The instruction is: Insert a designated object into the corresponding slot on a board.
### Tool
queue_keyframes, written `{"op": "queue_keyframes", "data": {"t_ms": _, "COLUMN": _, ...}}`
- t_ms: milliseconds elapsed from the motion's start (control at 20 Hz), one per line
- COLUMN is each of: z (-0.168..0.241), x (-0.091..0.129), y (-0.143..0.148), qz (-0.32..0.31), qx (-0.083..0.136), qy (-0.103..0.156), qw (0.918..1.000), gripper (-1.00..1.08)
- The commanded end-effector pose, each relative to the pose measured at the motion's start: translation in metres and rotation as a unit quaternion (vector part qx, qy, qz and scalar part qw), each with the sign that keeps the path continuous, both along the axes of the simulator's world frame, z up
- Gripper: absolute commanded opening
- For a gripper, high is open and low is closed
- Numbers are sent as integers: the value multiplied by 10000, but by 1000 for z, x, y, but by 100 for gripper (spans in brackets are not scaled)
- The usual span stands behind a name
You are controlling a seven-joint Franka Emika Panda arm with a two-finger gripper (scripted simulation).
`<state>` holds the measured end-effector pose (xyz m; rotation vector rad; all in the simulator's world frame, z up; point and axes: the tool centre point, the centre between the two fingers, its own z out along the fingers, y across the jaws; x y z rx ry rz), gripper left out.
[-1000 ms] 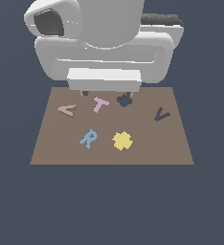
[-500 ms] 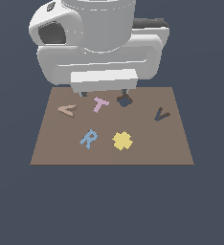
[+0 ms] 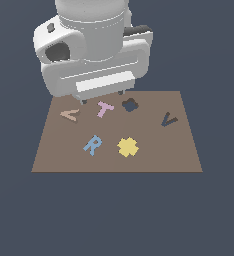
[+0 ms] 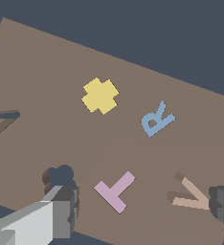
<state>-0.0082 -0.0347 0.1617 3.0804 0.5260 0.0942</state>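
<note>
The robot arm fills the upper middle of the exterior view, its white body hanging over the far edge of the board. The board is a flat brown rectangle across the centre of that frame. The gripper sits just above the board's far edge, with two small dark fingertips showing below the white housing, well apart; the jaws stand wide with nothing between them. In the wrist view the two fingers sit at either side, and the pink T lies on the board between them.

The yellow cross piece lies in the exterior view's lower middle, the blue R just to its left. The flower-shaped cut-out is near the far edge. The V piece, peach-tan, lies flat at the board's left side. The slot, a dark V, is at the right, well apart from it.
</note>
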Motion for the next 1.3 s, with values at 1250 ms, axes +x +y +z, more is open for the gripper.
{"op": "queue_keyframes", "data": {"t_ms": 1250, "z": -85, "x": -33, "y": -93, "qz": 4059, "qx": -99, "qy": 208, "qw": 9136, "gripper": 100}}
